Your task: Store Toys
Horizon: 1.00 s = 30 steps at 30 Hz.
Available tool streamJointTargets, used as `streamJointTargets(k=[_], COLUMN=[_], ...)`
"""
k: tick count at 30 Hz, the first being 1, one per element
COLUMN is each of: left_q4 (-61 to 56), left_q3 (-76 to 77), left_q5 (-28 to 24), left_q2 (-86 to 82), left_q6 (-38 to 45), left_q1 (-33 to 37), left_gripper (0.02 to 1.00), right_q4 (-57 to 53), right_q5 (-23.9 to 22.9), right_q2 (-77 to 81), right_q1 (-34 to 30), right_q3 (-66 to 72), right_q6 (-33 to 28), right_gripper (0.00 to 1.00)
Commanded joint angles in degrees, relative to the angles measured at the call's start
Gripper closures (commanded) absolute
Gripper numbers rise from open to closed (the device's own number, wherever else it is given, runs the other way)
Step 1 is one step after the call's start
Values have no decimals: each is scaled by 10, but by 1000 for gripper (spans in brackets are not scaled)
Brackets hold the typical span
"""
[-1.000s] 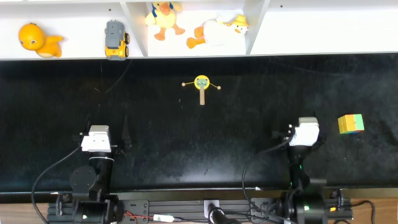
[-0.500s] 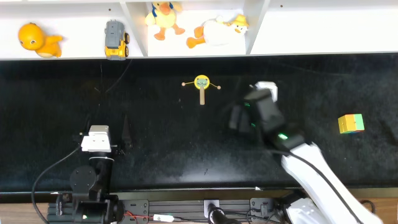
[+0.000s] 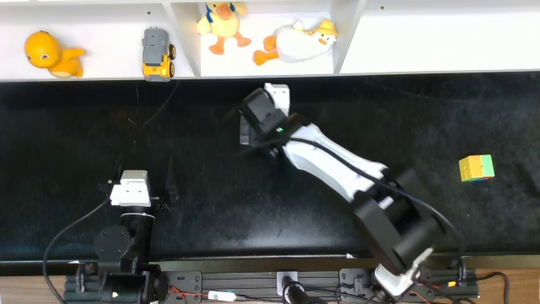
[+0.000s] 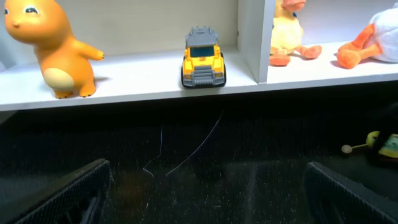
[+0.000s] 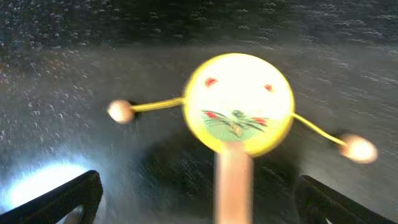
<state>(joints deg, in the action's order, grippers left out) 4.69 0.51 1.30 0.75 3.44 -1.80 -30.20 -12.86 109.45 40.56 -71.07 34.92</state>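
A yellow rattle drum (image 5: pixel 239 112) with a wooden handle and two beads on strings lies on the black mat, right under my right gripper (image 5: pixel 199 202). That gripper is open, with one finger (image 5: pixel 59 199) on each side and nothing held. In the top view the right gripper (image 3: pixel 251 125) hangs over the drum's spot near the shelf. The drum (image 4: pixel 384 146) also peeks in at the edge of the left wrist view. My left gripper (image 4: pixel 205 199) rests open and empty at the front left (image 3: pixel 142 173). A multicoloured cube (image 3: pixel 476 168) sits at the mat's right side.
A white shelf (image 3: pixel 101 74) along the back holds an orange dinosaur-like figure, a yellow truck (image 3: pixel 158 54), a plush duck (image 3: pixel 223 24) and a white plush (image 3: pixel 295 42). The right arm stretches diagonally across the mat's middle.
The right arm swung from its resting spot at the front right, up and leftward across the mat, to above the rattle drum. The left arm stayed put.
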Motion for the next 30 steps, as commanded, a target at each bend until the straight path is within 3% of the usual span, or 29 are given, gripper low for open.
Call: streamJointTargets(k=[1,9,13,17,19,24,26,30], left_q4=[2,2,2,2,2,2,2,2], left_q3=[0,0,0,0,0,0,0,0], left_q5=[-1,-1,-1,-1,-1,-1,-1,-1], left_q2=[-6,-6,-6,-6,-6,-6,-6,-6], left_q6=[11,11,11,11,11,11,11,11], left_q1=[-2,-2,-2,-2,-2,-2,-2,-2], left_gripper=[23,20,20,20,20,20,20,20], right_q4=[-24,-101,-132,-151,-150,-151,-151,-150], right_q5=[12,12,11,-8,-16,-16,-18,-33], right_q2=[45,50,50,50,50,50,50,33], right_q1=[7,7,7,6,6,7,8,9], right_q3=[-48,-50,-49,-49,-49,-49,-49,-44], right_q6=[40,65,65,64,64,64,62,58], right_gripper=[5,9,139,354,573,781,939,956])
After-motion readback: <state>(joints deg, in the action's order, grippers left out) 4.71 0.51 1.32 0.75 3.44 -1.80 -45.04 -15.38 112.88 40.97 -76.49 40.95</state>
